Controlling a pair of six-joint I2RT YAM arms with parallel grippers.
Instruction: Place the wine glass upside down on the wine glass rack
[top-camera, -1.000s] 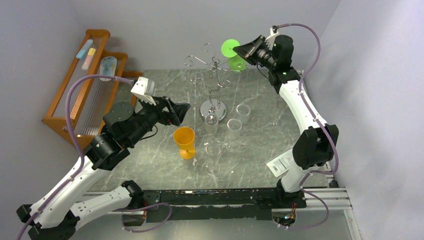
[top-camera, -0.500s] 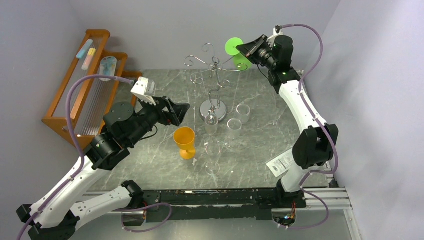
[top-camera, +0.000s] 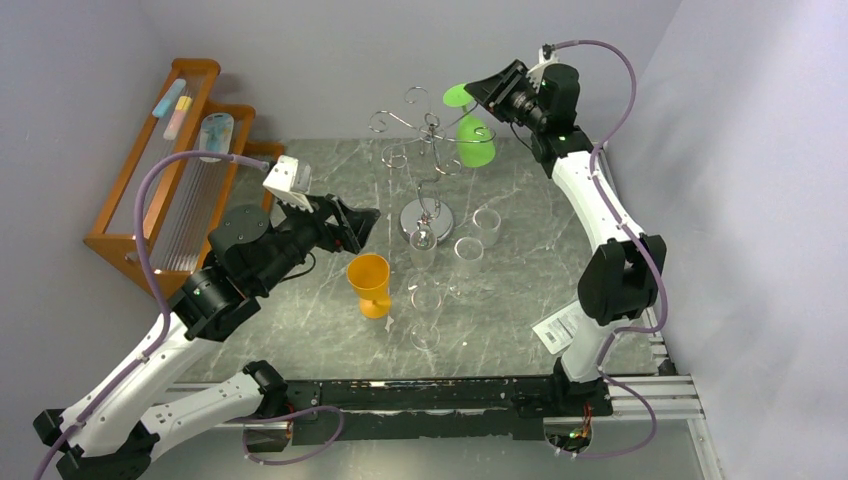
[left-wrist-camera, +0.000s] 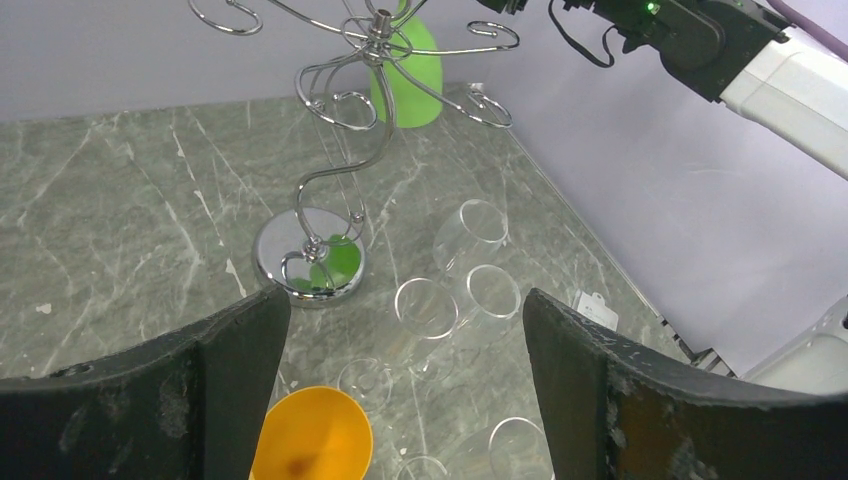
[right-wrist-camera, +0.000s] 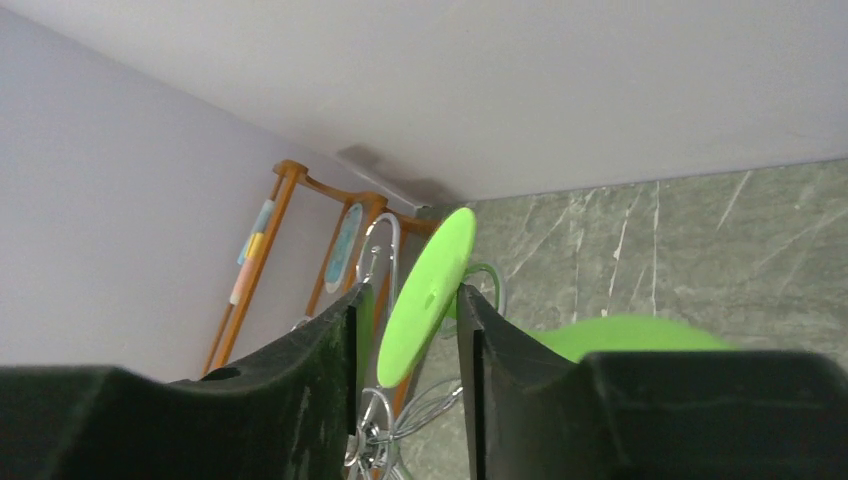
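Well, your right pincer (right-wrist-camera: 408, 300) straddles the foot of the green glass (top-camera: 476, 142), grip unclear, stem hidden, wall (top-camera: 300, 60) close; left pincer (left-wrist-camera: 402, 300) wide.

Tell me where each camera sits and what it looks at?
Top: high behind, looking down at the table; left arm and right arm show.
Left wrist: on the left arm, facing the wine glass rack; open left jaws show.
Right wrist: raised, facing the foot of the green wine glass, between the right jaws.
All three share that glass.
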